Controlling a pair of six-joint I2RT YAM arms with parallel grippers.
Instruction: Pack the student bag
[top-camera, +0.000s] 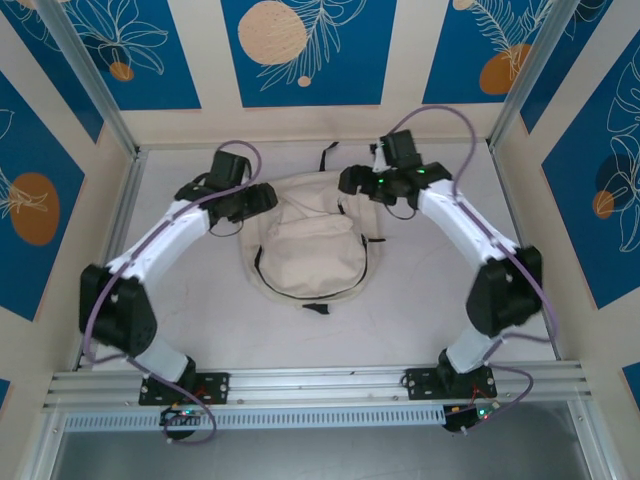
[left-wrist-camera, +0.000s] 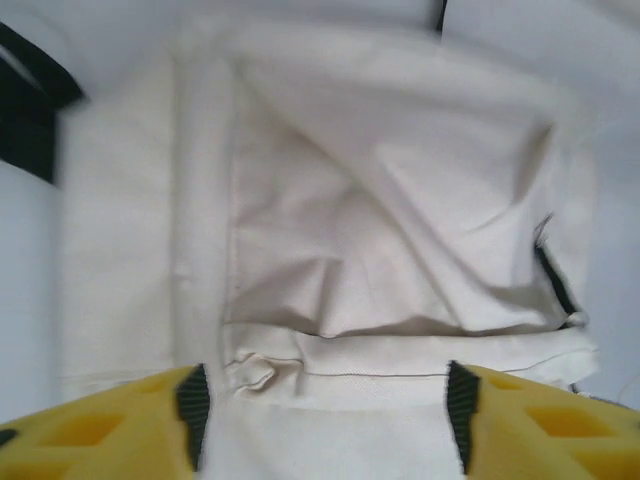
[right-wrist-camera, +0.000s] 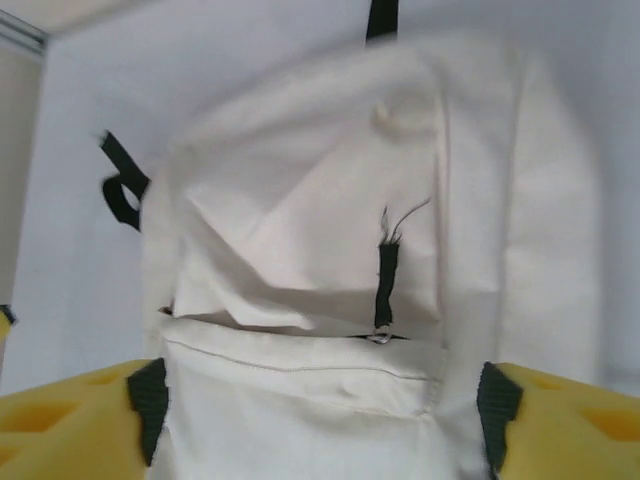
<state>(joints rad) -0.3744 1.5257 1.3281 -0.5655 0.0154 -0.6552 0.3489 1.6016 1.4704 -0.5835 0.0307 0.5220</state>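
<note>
Left gripper (top-camera: 250, 200) hangs over the top-left corner of the bag (top-camera: 305, 245), jaws spread wide with nothing pinched, just cloth lying under the pads (left-wrist-camera: 192, 400). The bag is flat in the middle of the table (top-camera: 430, 300), between the arms and a bit rumpled. Right gripper (top-camera: 365, 182) sits at the top-right corner, open wider and empty. My guess is the mouth needs opening. I'd drop onto the zipper (right-wrist-camera: 385, 285) edge, catch only the upper layer on both sides, and lift evenly.

I'm running a lab-style robot cell; a white tabletop (top-camera: 210, 320) is boxed in by aluminium posts (top-camera: 85, 70) and beige walls with blue leaf-print panels (top-camera: 300, 50); two arms (top-camera: 160, 240) are bolted to a metal rail (top-camera: 320, 385) at its near edge.
</note>
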